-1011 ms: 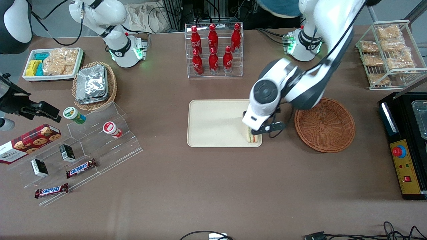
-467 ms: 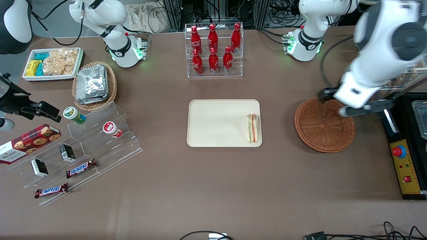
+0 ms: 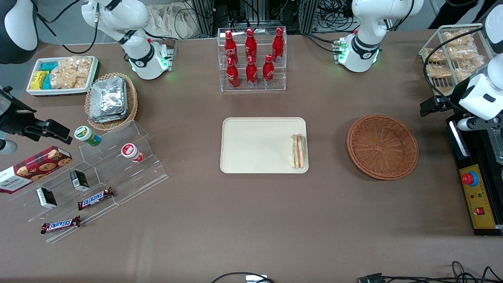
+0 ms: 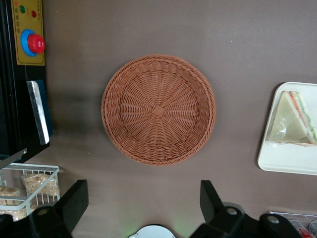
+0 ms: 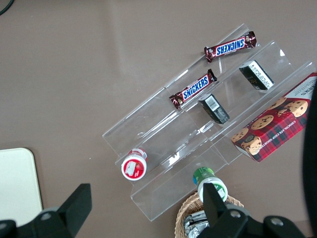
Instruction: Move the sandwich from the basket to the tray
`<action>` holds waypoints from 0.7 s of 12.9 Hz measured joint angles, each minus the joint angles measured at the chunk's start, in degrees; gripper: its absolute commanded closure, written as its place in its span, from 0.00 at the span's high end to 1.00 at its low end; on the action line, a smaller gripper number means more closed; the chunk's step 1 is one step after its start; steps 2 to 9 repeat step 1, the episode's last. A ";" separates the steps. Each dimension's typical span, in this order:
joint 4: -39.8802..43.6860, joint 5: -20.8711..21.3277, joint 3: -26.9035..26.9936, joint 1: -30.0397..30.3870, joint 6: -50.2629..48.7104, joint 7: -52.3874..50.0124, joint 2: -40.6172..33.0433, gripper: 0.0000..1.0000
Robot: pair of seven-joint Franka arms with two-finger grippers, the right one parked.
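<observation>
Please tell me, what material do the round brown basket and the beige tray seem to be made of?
The basket looks like woven wicker, matte reddish-brown: strands radiate from a small square centre. The tray looks like smooth moulded plastic, matte cream, with rounded corners and a low rim; it holds the sandwich. The hand hangs open above the table beside the basket, holding nothing.

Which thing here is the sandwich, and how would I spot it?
Find the cream tray at the table's middle. The sandwich lies on it at the edge nearest the brown wicker basket: a clear-wrapped white wedge with green and orange-red layers. The gripper hovers open, away from it.
</observation>
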 measured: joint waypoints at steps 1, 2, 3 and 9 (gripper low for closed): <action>0.37 0.00 -0.03 -0.29 0.02 -0.02 0.00 1.00; 0.37 0.00 -0.03 -0.29 0.02 -0.02 0.00 1.00; 0.37 0.00 -0.03 -0.29 0.02 -0.02 0.00 1.00; 0.37 0.00 -0.03 -0.29 0.02 -0.02 0.00 1.00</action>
